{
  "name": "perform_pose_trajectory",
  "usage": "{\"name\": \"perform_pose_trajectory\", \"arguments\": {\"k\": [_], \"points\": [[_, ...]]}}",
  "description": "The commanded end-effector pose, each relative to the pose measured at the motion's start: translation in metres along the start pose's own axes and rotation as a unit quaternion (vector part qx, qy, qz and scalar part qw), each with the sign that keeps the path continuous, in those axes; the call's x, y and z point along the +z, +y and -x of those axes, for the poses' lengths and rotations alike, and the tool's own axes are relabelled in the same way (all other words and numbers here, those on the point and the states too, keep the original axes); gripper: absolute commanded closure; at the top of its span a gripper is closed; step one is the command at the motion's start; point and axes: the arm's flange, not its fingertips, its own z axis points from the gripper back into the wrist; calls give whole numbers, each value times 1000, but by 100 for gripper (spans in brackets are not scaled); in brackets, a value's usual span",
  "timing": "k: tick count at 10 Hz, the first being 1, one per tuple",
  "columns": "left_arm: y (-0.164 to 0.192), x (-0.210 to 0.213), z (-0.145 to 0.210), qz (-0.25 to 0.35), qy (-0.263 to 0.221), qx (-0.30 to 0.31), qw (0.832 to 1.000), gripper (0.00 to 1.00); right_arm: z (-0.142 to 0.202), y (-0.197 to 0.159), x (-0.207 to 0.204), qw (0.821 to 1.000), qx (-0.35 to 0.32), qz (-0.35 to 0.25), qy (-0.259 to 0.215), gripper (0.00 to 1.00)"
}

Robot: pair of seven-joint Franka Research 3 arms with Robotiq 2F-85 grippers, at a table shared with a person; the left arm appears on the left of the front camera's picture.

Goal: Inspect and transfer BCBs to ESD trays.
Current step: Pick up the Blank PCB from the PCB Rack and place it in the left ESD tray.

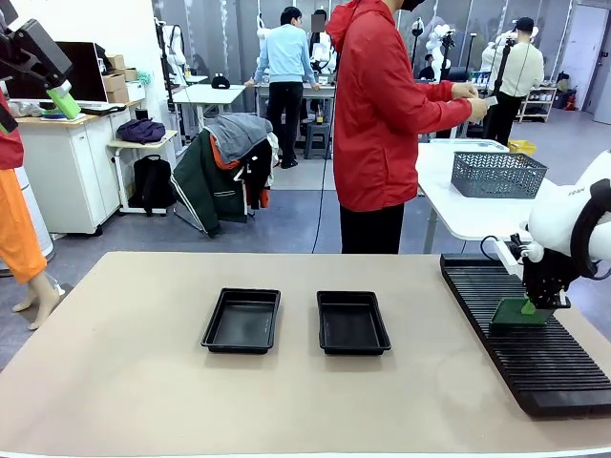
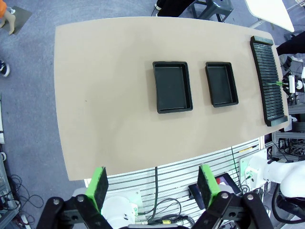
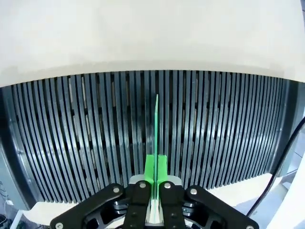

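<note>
Right end effector tight on BCB

You have bright, even light; the desk glares near-white in the right wrist view, and both wrist views bend at the edges.

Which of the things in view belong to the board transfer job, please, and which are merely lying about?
Job in hand:
- BCB, gripped edge-on by the right end effector
- two ESD trays
- black slotted rack

Lying about:
- wire-mesh basket
- heaped jackets
- black backpack
</note>
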Motion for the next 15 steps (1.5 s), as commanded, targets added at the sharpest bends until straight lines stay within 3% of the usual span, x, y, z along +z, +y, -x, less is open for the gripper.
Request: {"name": "perform_pose_trajectory", "arguments": {"k": [1,6,10,15], "points": [[0,0,1,0,0,1,1000,0,3,2,40,1000,3,-4,15,99],[0,0,1,0,0,1,1000,0,-1,3,165,1000,2,-8,29,99],[0,0,1,0,0,1,1000,0,4,2,240,1000,-7,-17,4,99],[0,0,1,0,0,1,1000,0,16,0,274,1000,-8,-8,1,99]]}}
